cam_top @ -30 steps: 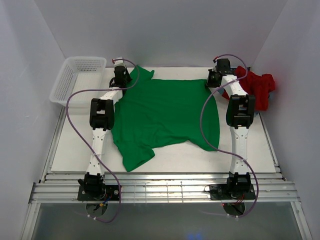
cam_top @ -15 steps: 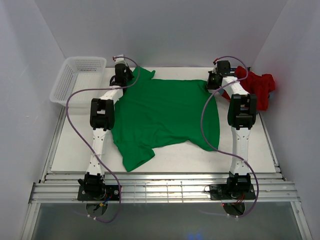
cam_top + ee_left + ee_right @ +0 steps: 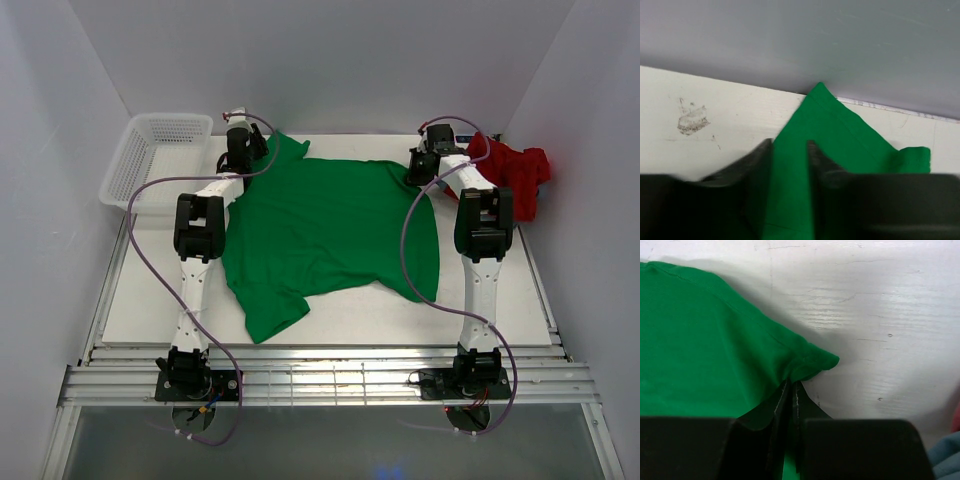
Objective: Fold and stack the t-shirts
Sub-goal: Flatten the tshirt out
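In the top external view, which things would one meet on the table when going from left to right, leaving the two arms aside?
white mesh basket -> green t-shirt -> red t-shirt

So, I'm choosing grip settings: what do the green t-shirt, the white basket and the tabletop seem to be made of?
The green t-shirt: soft matte knit cloth, probably cotton; it drapes, wrinkles and shows stitched hems. The basket: rigid white plastic, judging by its moulded mesh walls. The tabletop: white-painted board, likely wood; matte, with faint grain lines and scuffs.
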